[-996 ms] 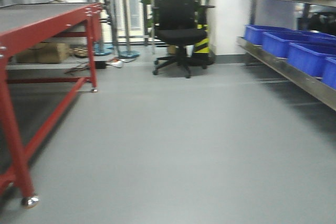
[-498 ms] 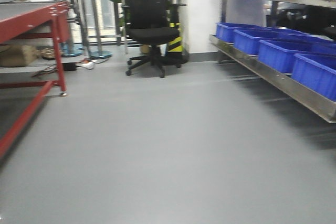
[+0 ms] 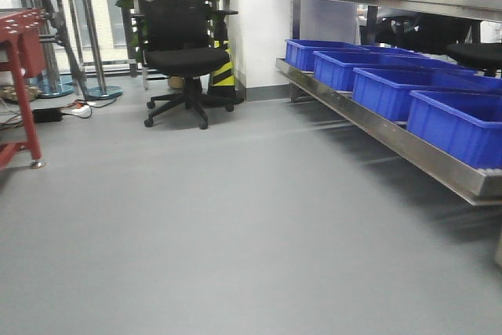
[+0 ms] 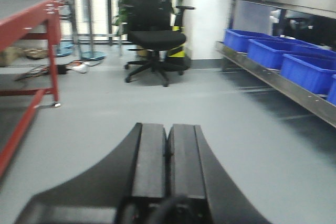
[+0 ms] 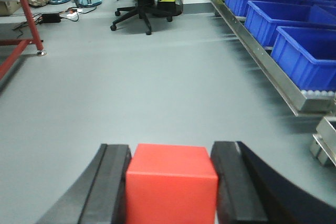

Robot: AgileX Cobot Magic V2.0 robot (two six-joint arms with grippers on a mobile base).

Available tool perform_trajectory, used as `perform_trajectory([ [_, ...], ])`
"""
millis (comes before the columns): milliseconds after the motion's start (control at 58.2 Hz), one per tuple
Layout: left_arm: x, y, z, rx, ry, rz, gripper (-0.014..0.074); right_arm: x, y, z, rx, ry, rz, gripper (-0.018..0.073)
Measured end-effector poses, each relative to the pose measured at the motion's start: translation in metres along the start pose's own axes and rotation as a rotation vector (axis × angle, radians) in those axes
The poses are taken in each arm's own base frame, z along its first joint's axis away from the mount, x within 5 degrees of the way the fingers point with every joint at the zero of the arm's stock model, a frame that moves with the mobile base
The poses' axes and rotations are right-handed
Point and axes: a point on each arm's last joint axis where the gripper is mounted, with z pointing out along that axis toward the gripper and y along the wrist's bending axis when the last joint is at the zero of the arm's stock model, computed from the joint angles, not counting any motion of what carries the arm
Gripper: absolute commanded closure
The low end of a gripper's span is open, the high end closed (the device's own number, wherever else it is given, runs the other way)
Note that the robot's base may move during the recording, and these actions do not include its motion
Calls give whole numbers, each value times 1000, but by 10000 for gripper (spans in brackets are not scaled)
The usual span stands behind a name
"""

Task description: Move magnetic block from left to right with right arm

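Observation:
The magnetic block (image 5: 171, 184), a bright-red cube, fills the bottom of the right wrist view. My right gripper (image 5: 171, 153) is shut on it, one black finger pressed against each side face, and it is carried above the grey floor. In the left wrist view my left gripper (image 4: 168, 129) is shut with nothing in it, its two pads touching. Neither arm nor the block appears in the front-facing view.
A red-framed table (image 3: 23, 52) stands at the left, with its leg on the floor. A black office chair (image 3: 182, 45) is ahead by a yellow-black striped post (image 3: 223, 72). Blue bins (image 3: 451, 119) line a steel shelf (image 3: 392, 140) along the right. Cables (image 3: 67, 109) lie on the floor.
The view has swung to the right: the red table has slid almost out of frame at the left, the chair has shifted left, and the blue bins and shelf have come further in.

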Motion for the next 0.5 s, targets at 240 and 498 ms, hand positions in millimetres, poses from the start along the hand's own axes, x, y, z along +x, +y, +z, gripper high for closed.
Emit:
perform_trajectory([
  [240,0,0,0,0,0,0,722,0,0,0,0,0,0,330],
  [498,0,-1,0,24,1,-1,722,0,0,0,0,0,0,330],
])
